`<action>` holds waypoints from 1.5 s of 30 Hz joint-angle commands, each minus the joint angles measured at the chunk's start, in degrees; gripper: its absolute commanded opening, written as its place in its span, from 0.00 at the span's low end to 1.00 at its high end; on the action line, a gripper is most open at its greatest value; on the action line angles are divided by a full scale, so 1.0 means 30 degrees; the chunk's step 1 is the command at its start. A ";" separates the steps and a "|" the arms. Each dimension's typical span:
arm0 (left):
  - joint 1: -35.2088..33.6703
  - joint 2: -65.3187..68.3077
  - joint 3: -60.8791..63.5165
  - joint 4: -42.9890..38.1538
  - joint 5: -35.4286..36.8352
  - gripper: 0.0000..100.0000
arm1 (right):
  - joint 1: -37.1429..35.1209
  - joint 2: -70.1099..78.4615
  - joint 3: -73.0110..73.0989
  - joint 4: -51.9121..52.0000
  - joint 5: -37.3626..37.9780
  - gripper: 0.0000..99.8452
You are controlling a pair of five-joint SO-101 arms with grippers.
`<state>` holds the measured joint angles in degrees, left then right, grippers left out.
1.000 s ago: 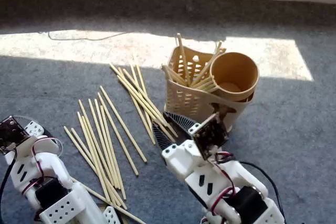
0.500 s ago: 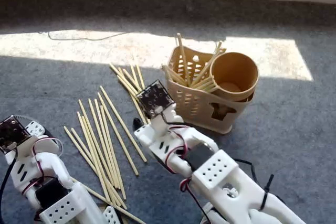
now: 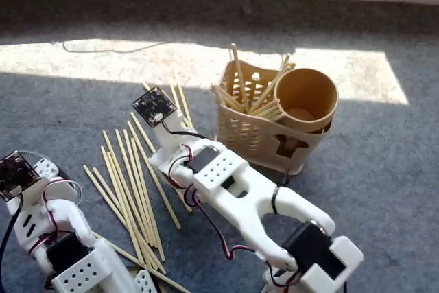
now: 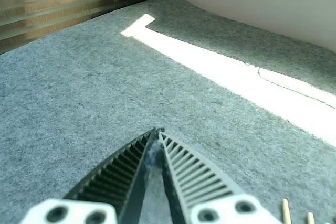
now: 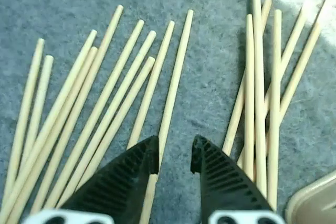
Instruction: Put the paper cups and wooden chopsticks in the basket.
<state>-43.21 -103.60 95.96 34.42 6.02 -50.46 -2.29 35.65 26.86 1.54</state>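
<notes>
Loose wooden chopsticks lie fanned on the grey carpet left of the tan basket. The basket holds a paper cup and several chopsticks standing in it. My right arm's wrist hovers over the loose sticks beside the basket. My right gripper is open just above the carpet, between two groups of chopsticks, and one stick runs toward its gap. My left gripper is shut and holds nothing, over bare carpet at the near left.
My left arm sits at the near left edge. A sunlit strip crosses the carpet behind the basket, with a thin cable on it. The basket's corner lies close beside my right gripper.
My right arm has swung left from in front of the basket to over the loose chopsticks. The left arm, basket and cup have not moved.
</notes>
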 commanded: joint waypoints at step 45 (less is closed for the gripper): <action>0.0337 -0.0132 0.0396 -0.0293 -0.0205 0.02 | -0.0337 0.4967 -0.5055 0.5201 0.1026 0.00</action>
<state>-43.21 -103.60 95.96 34.42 5.85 -52.22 13.63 21.85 39.78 3.03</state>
